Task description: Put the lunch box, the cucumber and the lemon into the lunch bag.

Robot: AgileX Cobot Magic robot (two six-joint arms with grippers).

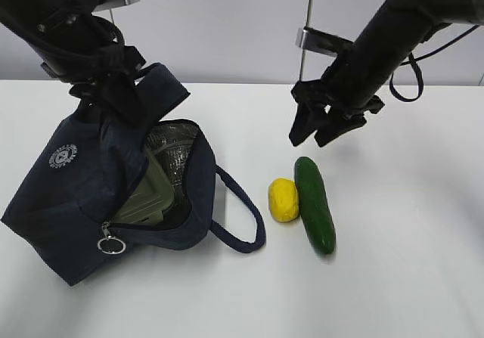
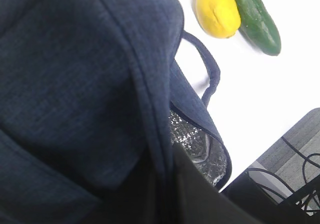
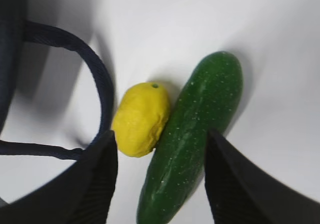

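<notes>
The navy lunch bag (image 1: 68,194) lies tilted on the white table at the left, its mouth open toward the middle. Inside, against the silver lining, rests the lunch box (image 1: 147,194) with its sage-green lid showing. My left gripper (image 1: 113,96) is shut on the bag's top flap and holds it up; in the left wrist view (image 2: 165,174) the navy fabric (image 2: 75,83) fills most of the frame. The yellow lemon (image 1: 283,200) (image 3: 141,119) touches the dark green cucumber (image 1: 314,204) (image 3: 195,134) on the table. My right gripper (image 1: 314,130) (image 3: 160,136) hangs open above them, holding nothing.
One loop handle (image 1: 242,217) (image 3: 100,78) of the bag lies on the table just left of the lemon. A silver ring pull (image 1: 111,243) hangs at the bag's front corner. Bare white table (image 1: 408,240) lies right of the cucumber.
</notes>
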